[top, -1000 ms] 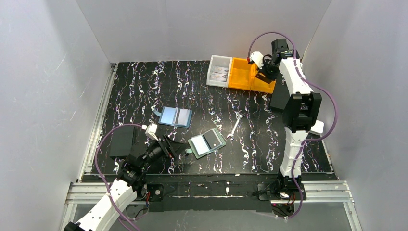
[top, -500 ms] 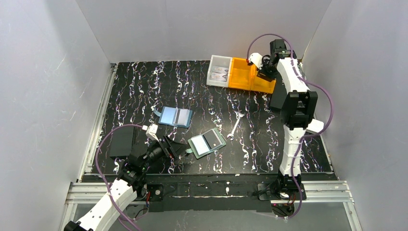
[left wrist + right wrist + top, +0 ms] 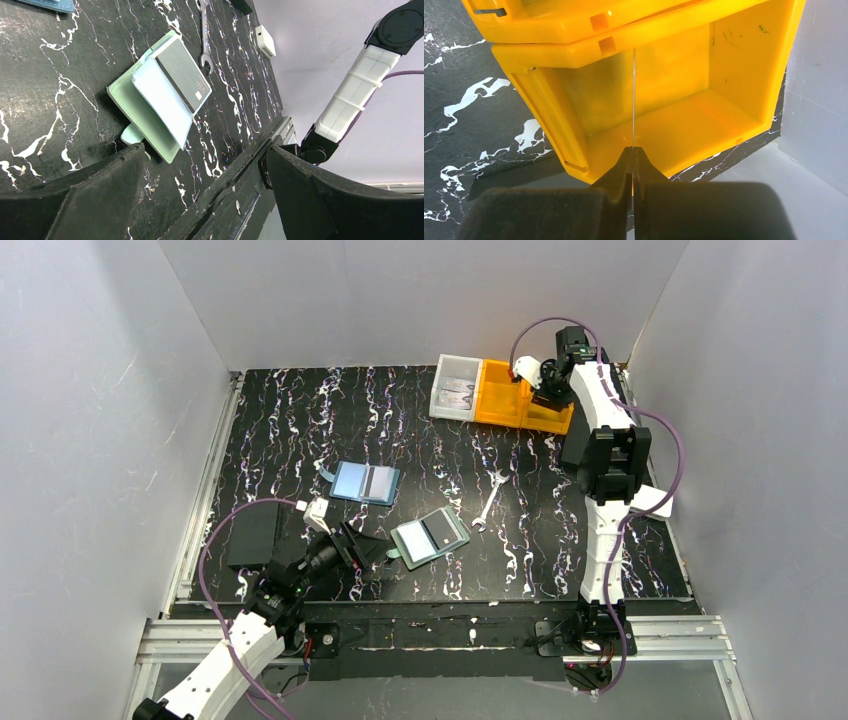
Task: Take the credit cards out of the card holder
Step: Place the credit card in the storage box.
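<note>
Legible writing: the dark grey credit card (image 3: 182, 75) carries small pale lettering near one corner, too small to read with certainty. No other label can be read. Surface: the table (image 3: 300, 420) is black with white marble-like veining. Plain pale grey walls enclose it on three sides, and a metal rail runs along its near edge. Containers: two orange bins (image 3: 520, 400) stand side by side at the far right of the table, touching a clear bin (image 3: 455, 387) on their left. The contents of the clear bin are too small to identify. The right gripper (image 3: 634, 150) hangs above the right-hand orange bin. It is clenched on a thin card (image 3: 634, 100) seen edge-on as a pale line, so the face of this card is not visible. The card holder (image 3: 430, 537) lies open and flat near the front centre of the table. Pale plastic sleeves and the dark grey credit card lie on its sage-green panels. Its snap tab (image 3: 131, 135) is just beside one finger of the left gripper (image 3: 202, 150). The left gripper is released, jaws spread wide and low over the table, and holds nothing. A wrench (image 3: 487, 502) lies just right of the card holder. A light-blue flat rectangle with a dark stripe (image 3: 365, 482) lies farther back on the left. A black box (image 3: 253, 535) sits at the left edge beside the left arm.
</note>
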